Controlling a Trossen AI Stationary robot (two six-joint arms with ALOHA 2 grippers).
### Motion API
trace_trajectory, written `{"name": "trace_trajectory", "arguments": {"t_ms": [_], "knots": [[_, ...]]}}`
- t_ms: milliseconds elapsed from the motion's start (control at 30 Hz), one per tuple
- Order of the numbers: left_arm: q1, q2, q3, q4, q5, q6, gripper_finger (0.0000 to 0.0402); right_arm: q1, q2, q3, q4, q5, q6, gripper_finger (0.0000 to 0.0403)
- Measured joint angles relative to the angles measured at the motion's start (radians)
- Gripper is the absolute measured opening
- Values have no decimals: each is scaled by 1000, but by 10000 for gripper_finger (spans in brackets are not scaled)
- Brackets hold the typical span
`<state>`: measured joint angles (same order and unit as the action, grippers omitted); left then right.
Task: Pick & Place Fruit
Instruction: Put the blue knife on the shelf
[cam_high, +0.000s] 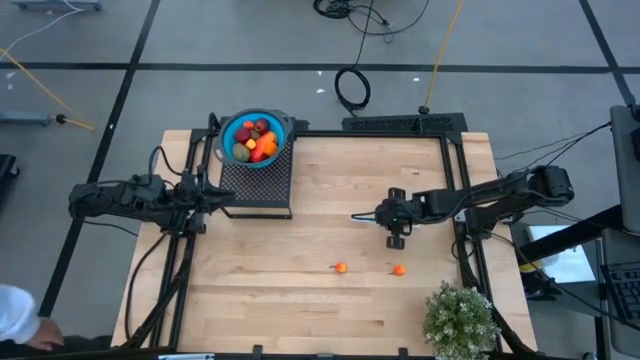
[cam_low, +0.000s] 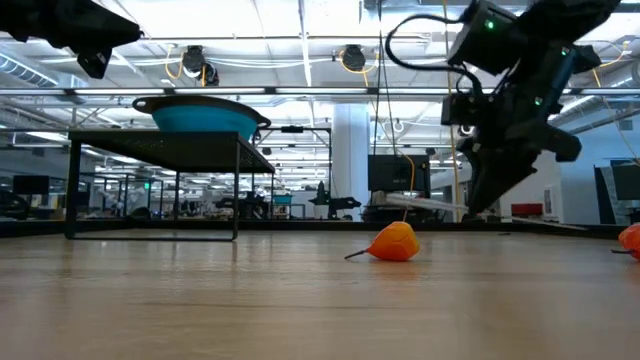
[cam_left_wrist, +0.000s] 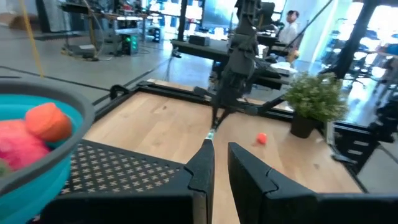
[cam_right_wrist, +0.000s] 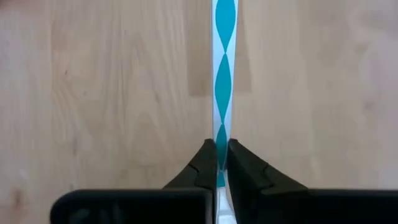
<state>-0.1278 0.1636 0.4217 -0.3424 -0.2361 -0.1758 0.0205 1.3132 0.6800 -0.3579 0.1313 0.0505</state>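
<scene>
Two tiny orange fruits (cam_high: 341, 267) (cam_high: 399, 269) lie on the wooden table; in the low view the nearer fruit (cam_low: 395, 243) rests on its side. More fruit fills a blue bowl (cam_high: 226, 128) standing on a black mesh stand (cam_high: 257, 185) at the far left. Just beyond the loose fruits, my right gripper (cam_high: 383, 213) is shut on a thin white-and-teal utensil (cam_high: 360, 215). My left gripper (cam_high: 222, 194) hovers beside the stand, level, with only a narrow slit between its fingers (cam_left_wrist: 202, 165) and nothing in it. My right gripper pinches the utensil between its two fingers, by its edges near its middle (cam_right_wrist: 222, 127). The fingers slant down from the table's right side and lie along it. The rest of the utensil (cam_low: 430, 205) sticks out toward the table's left and right, apparently clear of the table.
A bushy potted plant (cam_high: 460, 320) stands at the near right corner. A black frame (cam_high: 400, 125) borders the far and side edges. Bare wood stretches between the stand and the loose fruits. A person (cam_left_wrist: 290, 22) sits far off in the room.
</scene>
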Motion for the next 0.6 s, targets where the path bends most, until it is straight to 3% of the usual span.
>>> {"name": "trace_trajectory", "arguments": {"t_ms": [200,600], "knots": [[0,52,0,29,26,-35,42,25,0,83,-67,57,-47,10],[0,305,0,220,27,-63,42,91,-1,215,-190,164,-140,10]]}}
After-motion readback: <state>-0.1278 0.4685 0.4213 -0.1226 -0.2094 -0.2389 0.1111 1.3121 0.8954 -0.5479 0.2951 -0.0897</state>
